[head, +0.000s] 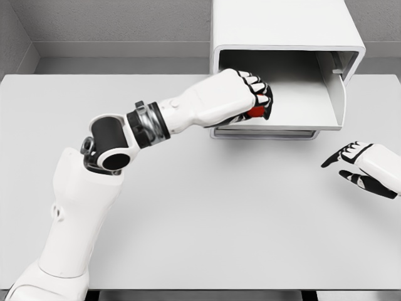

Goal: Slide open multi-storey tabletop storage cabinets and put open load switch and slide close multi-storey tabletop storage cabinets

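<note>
Inside the left robot hand (250,94), curled fingers grip the red switch (256,112).

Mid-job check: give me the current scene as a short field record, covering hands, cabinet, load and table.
left hand: curled around a small red object, at the front edge of the open drawer
red object: mostly hidden by the fingers, identity unclear
cabinet: white, at the table's far edge
drawer: slid out, interior looks bare
right hand: fingers relaxed, holding nothing, near the table's right side
table: white
</note>
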Robot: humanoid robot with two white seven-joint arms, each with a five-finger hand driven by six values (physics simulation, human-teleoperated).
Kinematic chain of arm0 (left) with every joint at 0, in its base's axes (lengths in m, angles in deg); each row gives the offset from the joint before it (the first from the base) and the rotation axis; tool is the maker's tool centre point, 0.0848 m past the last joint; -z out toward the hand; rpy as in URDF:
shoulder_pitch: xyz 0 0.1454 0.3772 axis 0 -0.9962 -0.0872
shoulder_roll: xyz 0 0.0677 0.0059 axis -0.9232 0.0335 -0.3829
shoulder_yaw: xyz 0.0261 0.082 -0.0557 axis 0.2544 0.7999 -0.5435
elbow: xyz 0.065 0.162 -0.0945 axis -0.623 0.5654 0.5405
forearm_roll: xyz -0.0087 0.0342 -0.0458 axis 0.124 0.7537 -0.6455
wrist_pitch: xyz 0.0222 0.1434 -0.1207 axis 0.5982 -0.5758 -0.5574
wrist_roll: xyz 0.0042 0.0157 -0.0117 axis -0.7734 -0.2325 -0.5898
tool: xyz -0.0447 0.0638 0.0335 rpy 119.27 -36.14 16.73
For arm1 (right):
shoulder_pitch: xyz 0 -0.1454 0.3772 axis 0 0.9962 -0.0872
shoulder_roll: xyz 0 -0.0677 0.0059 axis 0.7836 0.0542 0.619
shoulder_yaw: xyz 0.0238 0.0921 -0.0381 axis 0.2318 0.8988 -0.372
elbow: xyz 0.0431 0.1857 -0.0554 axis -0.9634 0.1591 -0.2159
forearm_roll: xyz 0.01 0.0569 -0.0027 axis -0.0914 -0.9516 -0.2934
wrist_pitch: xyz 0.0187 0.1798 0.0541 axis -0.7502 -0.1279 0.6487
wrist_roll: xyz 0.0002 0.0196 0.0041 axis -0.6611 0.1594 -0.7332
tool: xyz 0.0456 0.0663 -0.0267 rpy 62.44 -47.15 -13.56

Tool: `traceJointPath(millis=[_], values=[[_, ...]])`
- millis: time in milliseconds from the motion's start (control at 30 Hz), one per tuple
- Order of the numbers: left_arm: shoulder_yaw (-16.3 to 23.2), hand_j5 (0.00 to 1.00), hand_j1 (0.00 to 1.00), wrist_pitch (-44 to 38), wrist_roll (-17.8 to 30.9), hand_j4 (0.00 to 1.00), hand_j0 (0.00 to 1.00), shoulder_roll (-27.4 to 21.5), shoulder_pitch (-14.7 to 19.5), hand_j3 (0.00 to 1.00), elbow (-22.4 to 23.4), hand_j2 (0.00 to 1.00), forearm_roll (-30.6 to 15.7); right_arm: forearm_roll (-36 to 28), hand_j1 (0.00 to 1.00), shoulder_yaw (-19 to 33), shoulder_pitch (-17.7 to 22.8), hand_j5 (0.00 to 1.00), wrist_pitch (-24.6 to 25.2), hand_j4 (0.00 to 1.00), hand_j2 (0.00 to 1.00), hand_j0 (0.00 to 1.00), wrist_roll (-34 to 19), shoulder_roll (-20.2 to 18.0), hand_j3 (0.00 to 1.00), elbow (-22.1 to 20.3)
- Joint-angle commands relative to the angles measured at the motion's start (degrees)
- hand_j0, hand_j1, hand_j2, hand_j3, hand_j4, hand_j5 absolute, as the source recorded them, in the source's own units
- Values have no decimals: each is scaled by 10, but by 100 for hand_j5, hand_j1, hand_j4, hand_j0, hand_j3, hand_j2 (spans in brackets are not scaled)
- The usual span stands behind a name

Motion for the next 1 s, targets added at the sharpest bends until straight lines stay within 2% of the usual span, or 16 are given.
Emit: traceJointPath(millis=[0, 233, 533, 733, 967], values=[[3, 44, 44, -2, -1, 44, 44, 0, 4, 44, 9, 44, 3, -4, 58, -1, 0, 58, 1, 58, 58, 58, 0, -1, 58, -5], [17, 44, 44, -2, -1, 44, 44, 0, 25, 44, 23, 44, 3, -4, 58, -1, -1, 58, 1, 58, 58, 58, 0, -1, 58, -9], [25, 44, 44, -2, -1, 44, 44, 0, 60, 44, 65, 44, 2, -4, 58, -1, -1, 58, 1, 58, 58, 58, -1, -1, 58, -16], [41, 44, 44, -2, -1, 44, 44, 0, 63, 44, 69, 44, 1, -6, 58, -1, -1, 58, 1, 58, 58, 58, -1, -1, 58, -17], [42, 44, 44, -2, -1, 44, 44, 0, 74, 44, 86, 44, 1, -6, 58, -1, 0, 58, 1, 58, 58, 58, -1, -1, 58, -18]])
